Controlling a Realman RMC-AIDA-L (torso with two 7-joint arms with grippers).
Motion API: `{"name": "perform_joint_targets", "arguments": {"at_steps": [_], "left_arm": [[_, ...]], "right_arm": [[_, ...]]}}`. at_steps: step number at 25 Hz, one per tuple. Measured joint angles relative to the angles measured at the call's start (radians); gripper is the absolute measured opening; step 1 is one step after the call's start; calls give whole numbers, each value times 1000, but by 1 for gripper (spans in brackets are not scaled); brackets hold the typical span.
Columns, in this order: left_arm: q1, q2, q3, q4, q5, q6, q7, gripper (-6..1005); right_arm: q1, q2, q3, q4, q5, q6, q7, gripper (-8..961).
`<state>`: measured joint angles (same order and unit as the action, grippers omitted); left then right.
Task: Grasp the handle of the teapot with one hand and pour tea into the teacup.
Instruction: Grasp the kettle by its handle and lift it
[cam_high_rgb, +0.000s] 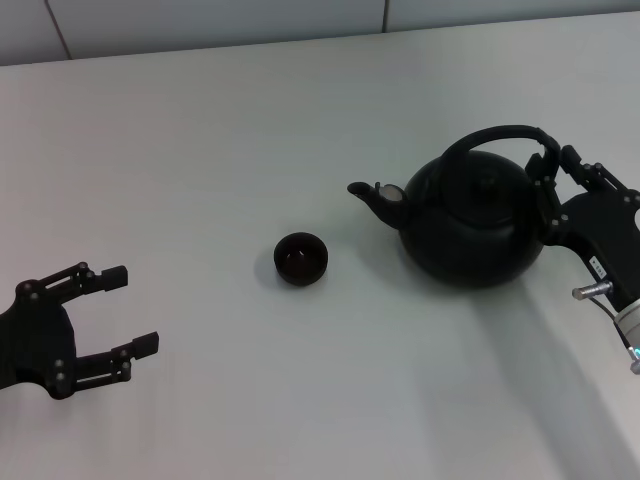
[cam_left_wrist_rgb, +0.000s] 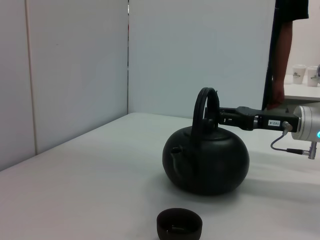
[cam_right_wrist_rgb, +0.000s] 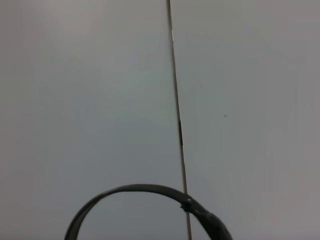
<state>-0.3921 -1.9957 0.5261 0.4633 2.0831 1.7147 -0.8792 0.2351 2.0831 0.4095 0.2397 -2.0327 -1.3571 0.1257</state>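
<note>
The black teapot (cam_high_rgb: 470, 225) sits upright on the white table (cam_high_rgb: 250, 130), lid on, its spout aimed at the teacup (cam_high_rgb: 301, 258) just beside it. The cup's inside looks dark reddish; whether tea is in it, I cannot tell. The right gripper (cam_high_rgb: 548, 185) is at the arched handle (cam_high_rgb: 490, 135), fingers still closing around its right end. The left gripper (cam_high_rgb: 125, 310) rests spread wide, well apart.

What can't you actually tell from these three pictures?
- Tea inside the teapot: every view, hidden by lid and black walls.
- Teacup contents: head view, too dark.
- Right end effector grip on the handle: its black fingers merge with the handle.
- Teapot body: right wrist view, cut off by the edge.
</note>
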Motion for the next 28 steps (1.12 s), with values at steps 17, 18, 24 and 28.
{"name": "perform_joint_targets", "arguments": {"at_steps": [17, 18, 24, 28], "left_arm": [[4, -2, 0, 0, 0, -4, -1, 833], [4, -3, 0, 0, 0, -4, -1, 833], [4, -4, 0, 0, 0, -3, -2, 834], [1, -7, 0, 0, 0, -3, -4, 834]], "right_arm": [[8, -1, 38, -3, 5, -34, 0, 107], [12, -3, 49, -7, 4, -47, 3, 107], [85, -19, 57, -100, -1, -77, 90, 106], [153, -11, 43, -210, -7, -76, 177, 106]]}}
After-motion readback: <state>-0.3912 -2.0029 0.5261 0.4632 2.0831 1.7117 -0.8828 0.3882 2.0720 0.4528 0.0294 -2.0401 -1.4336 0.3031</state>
